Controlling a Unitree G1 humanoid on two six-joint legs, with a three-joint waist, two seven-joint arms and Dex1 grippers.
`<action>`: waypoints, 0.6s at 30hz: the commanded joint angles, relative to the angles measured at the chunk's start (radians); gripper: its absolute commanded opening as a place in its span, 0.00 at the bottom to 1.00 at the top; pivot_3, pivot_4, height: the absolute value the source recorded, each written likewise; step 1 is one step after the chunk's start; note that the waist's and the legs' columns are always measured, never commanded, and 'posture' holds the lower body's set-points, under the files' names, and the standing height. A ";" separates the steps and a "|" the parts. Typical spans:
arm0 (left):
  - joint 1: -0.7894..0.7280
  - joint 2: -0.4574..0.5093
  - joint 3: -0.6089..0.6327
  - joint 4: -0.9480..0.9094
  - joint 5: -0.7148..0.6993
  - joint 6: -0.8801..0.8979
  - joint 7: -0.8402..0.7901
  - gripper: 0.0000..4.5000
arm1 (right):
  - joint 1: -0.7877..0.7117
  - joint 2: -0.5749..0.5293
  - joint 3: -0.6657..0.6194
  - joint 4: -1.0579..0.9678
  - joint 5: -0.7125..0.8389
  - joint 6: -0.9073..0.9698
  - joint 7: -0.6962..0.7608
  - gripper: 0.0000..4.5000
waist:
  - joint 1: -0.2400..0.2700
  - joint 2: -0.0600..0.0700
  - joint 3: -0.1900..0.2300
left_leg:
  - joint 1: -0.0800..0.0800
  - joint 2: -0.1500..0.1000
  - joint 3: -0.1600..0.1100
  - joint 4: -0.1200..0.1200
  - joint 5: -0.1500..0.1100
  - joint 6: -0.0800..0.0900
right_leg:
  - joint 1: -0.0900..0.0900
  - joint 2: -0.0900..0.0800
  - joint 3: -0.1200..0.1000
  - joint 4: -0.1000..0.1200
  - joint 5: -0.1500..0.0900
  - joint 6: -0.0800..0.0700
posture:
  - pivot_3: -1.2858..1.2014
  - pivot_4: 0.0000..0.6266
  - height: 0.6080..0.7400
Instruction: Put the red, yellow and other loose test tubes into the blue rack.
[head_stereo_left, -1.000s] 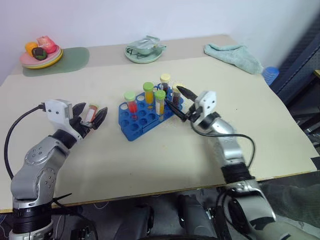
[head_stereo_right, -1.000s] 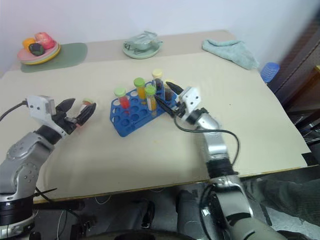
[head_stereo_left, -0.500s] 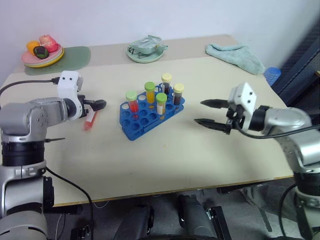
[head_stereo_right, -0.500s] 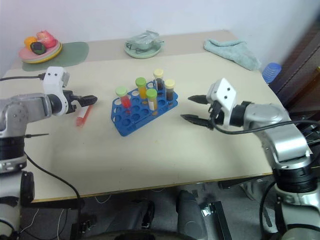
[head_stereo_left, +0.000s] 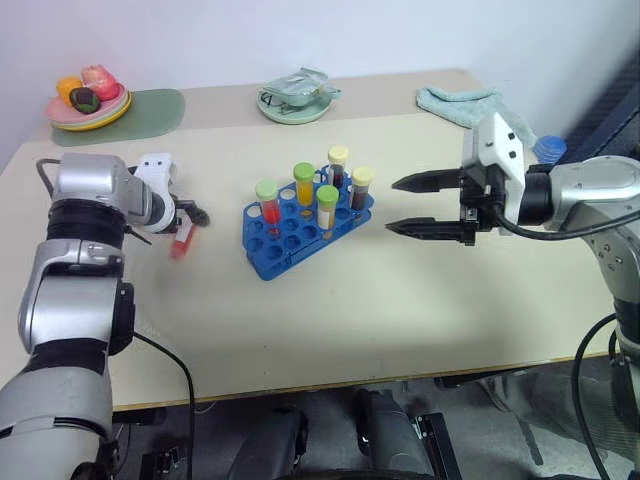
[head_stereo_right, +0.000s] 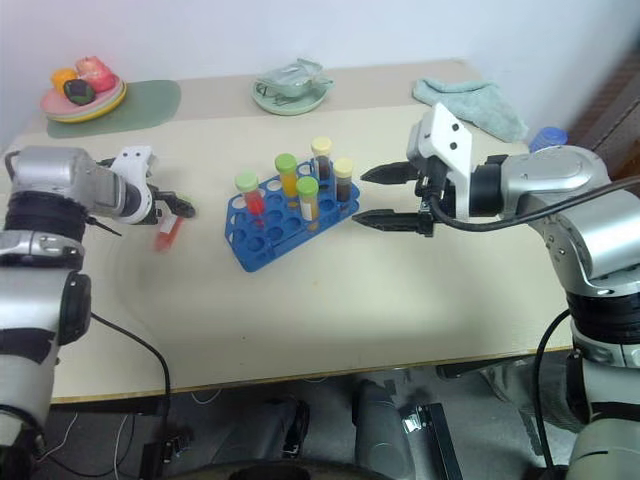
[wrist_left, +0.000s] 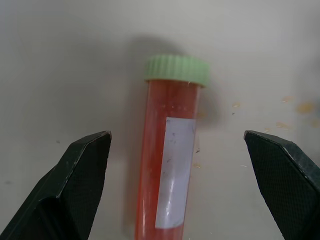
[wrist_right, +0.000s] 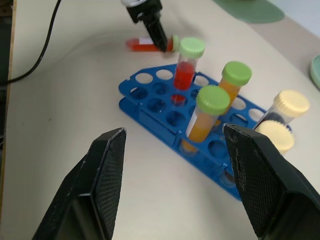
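A red tube with green cap and white label is seen lying flat on the desk, at the left of the head view, well apart from the rack. The left hand is held over it with fingers spread wide, one to each side of the tube, neither touching it; nothing is gripped.

The rack is placed at centre frame, set at an angle. Five capped tubes are stood upright in it: a red one with green cap, an orange one with green cap, another green-capped one, and two with pale-yellow caps holding dark liquid.

The right hand is held above the desk at right of the rack, apart from it, fingers spread and empty.

A plate of food, a pale dish and a green cloth are noted along the top of the frame.
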 joint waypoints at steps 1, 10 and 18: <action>-0.056 -0.002 -0.029 0.110 0.087 -0.103 -0.030 0.98 | -0.044 0.028 -0.014 -0.003 0.012 -0.008 -0.014 0.69 | -0.004 0.000 0.000 | 0.000 0.000 0.000 0.000 0.000 0.000 | 0.000 0.000 0.000 0.000 0.000 0.000 | 0.52 0.24 1.00; -0.095 -0.033 -0.013 0.240 0.165 -0.171 -0.079 0.98 | -0.119 0.123 -0.020 0.018 0.014 -0.005 -0.071 0.69 | -0.003 0.000 0.000 | -0.001 0.000 0.001 0.000 0.000 0.000 | -0.001 0.000 0.000 0.001 0.000 0.000 | 0.52 0.24 1.00; -0.085 -0.042 0.011 0.247 0.187 -0.155 -0.080 0.92 | -0.121 0.138 -0.004 0.018 0.006 -0.012 -0.073 0.70 | -0.004 0.000 0.000 | -0.001 0.000 0.001 0.001 0.000 0.000 | -0.001 0.000 0.000 0.001 0.000 0.000 | 0.52 0.24 1.00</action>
